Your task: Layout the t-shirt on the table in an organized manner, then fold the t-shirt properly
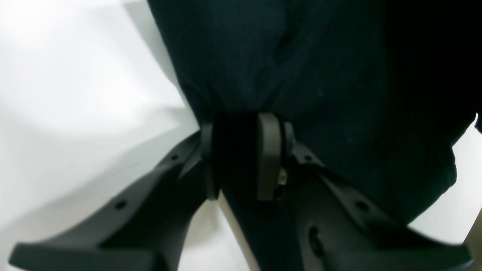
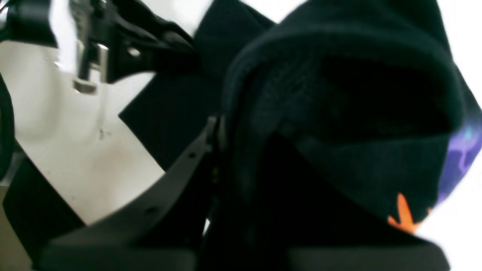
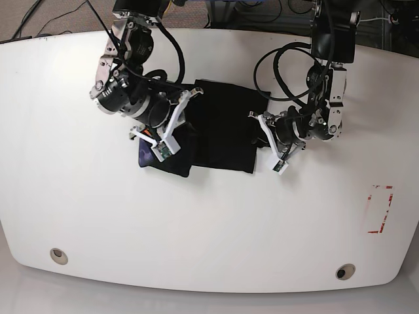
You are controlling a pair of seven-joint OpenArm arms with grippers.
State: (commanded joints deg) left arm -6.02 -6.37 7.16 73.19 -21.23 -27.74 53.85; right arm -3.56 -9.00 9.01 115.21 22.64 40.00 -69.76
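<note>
The black t-shirt (image 3: 219,127) lies folded into a compact block in the middle of the white table (image 3: 209,229). My left gripper (image 3: 257,134) is at its right edge, shut on a fold of the black cloth (image 1: 301,75), which fills the gap between the fingers (image 1: 269,158). My right gripper (image 3: 173,134) is at the shirt's left side, shut on a bunched, lifted fold (image 2: 339,113). The cloth beyond that fold shows the orange print (image 2: 403,216) and purple-blue marks (image 2: 463,150). The right gripper's far finger is hidden by cloth.
Two round metal grommets (image 3: 58,255) (image 3: 345,271) sit near the table's front edge. A red tape rectangle (image 3: 380,209) is at the right. Cables run from both arm bases at the back edge. The other arm (image 2: 124,34) shows in the right wrist view.
</note>
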